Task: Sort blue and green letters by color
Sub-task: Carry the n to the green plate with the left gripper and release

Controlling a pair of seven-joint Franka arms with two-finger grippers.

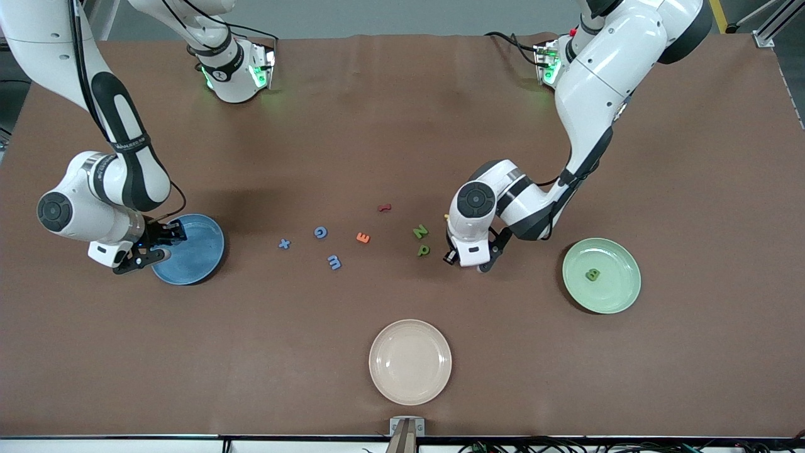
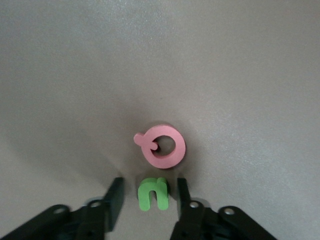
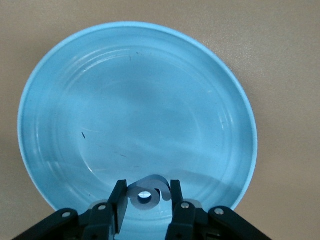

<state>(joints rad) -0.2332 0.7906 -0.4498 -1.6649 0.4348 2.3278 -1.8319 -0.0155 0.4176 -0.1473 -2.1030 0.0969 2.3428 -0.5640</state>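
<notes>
Right gripper (image 3: 146, 197) grasps the 9 (image 3: 146, 192) over the blue plate (image 3: 75, 100). Left gripper (image 2: 148, 196), spread, straddles the u (image 2: 152, 194) on the table; you risk snagging the pink Q (image 2: 162, 146) just beside it

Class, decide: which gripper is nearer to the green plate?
Left. The left gripper is low over the table beside the green plate, around a green letter. The right gripper is over the blue plate at the right arm's end.
</notes>
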